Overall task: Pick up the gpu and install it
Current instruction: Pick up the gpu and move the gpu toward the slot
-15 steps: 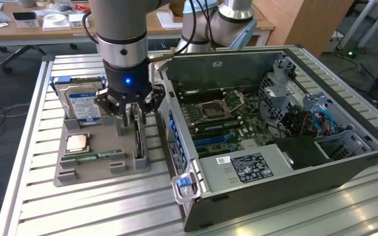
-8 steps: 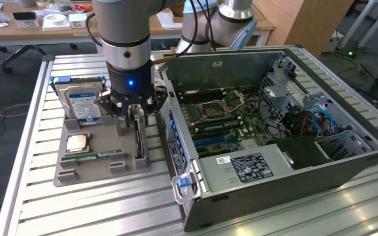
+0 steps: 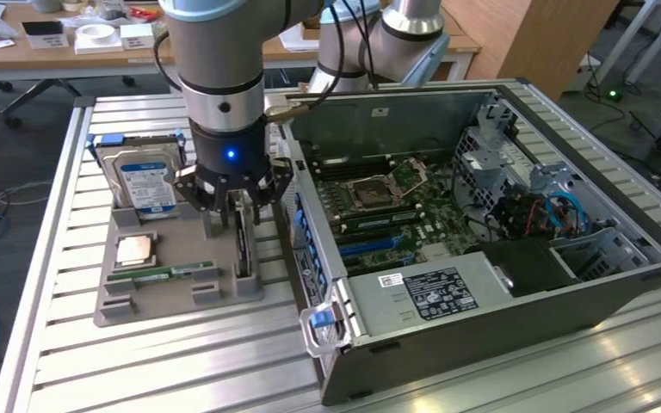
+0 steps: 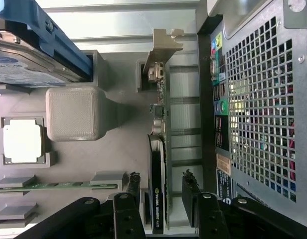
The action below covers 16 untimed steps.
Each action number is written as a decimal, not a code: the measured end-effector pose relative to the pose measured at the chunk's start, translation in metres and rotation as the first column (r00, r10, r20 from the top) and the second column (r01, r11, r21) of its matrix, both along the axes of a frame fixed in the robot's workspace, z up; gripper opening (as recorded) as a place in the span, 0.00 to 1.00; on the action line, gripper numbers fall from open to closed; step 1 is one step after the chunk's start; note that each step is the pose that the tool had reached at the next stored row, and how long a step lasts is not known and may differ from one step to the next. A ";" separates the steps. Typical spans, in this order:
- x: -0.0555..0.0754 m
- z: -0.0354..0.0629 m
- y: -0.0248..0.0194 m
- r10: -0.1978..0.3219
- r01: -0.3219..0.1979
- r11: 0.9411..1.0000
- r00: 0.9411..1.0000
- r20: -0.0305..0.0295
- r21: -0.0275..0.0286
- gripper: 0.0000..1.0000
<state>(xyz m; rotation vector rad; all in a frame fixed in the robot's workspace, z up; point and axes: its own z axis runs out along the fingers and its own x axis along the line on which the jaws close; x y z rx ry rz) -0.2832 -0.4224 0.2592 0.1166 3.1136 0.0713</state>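
The grey holder (image 3: 124, 303) on the worktop (image 3: 193, 370) keeps parts standing up, so they are easy to grab. In the exterior view, the gpu (image 3: 244, 254) stands on its edge at 4 o'clock from the hard drive (image 3: 147, 185). The hand (image 4: 162, 184) is spread, one finger on each side of the gpu, not pinching. It looks thin, flat and black. The open computer (image 3: 480, 215) sits at 3 o'clock.
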 end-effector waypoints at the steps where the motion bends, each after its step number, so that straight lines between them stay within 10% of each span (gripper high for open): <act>1: 0.000 -0.0013 0.0000 0.000 0.000 1.000 1.000 0.000 0.000 0.47; 16: 0.000 -0.0171 0.0000 0.000 0.000 1.000 1.000 0.000 0.000 0.47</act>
